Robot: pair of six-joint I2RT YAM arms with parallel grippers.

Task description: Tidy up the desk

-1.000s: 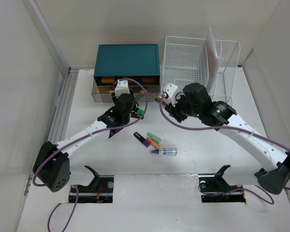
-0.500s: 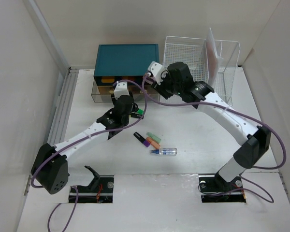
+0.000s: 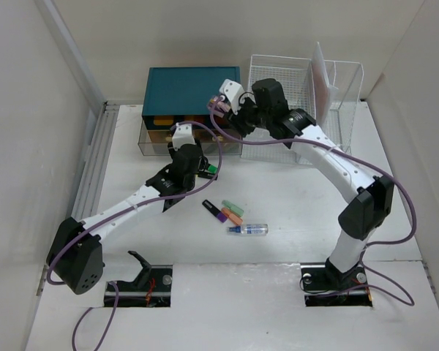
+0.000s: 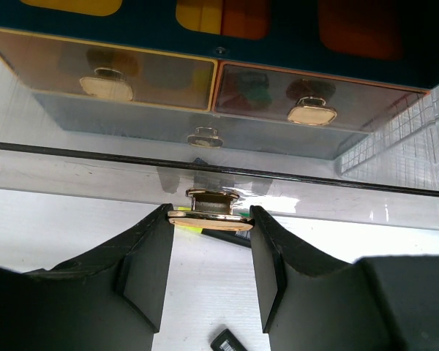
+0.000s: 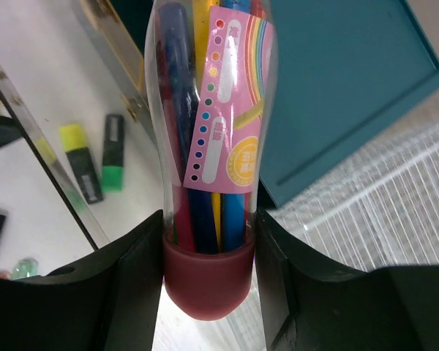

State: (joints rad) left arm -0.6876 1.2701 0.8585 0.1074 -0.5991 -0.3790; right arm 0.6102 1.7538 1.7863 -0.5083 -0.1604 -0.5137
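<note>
Two arms reach to the far side of the desk (image 3: 293, 197), the white top that spreads under everything, with grooved rails (image 3: 95, 161) along its left edge. At its far edge the teal chest (image 3: 194, 88) stands on the left and the wire rack (image 3: 285, 88) just to its right. The left gripper (image 4: 209, 216) is low in front of the chest, its fingers narrowed onto the gold handle (image 4: 205, 196) of a clear drawer (image 4: 95, 183), which juts out toward the near side. The right gripper (image 5: 208, 241) is raised above the right front corner of the chest and clamps a clear tube (image 5: 212, 110) of coloured pens with a pink label, the fingers pressing just above its dark red cap. Under it, a yellow and a green highlighter (image 5: 113, 150) lie side by side on white beside the drawer's clear wall; whether they are in the drawer or on the desk cannot be told. Mid-desk, between the arms, a few markers (image 3: 227, 212) lie close together, with a small bottle (image 3: 250, 229) on its side just near of them.
</note>
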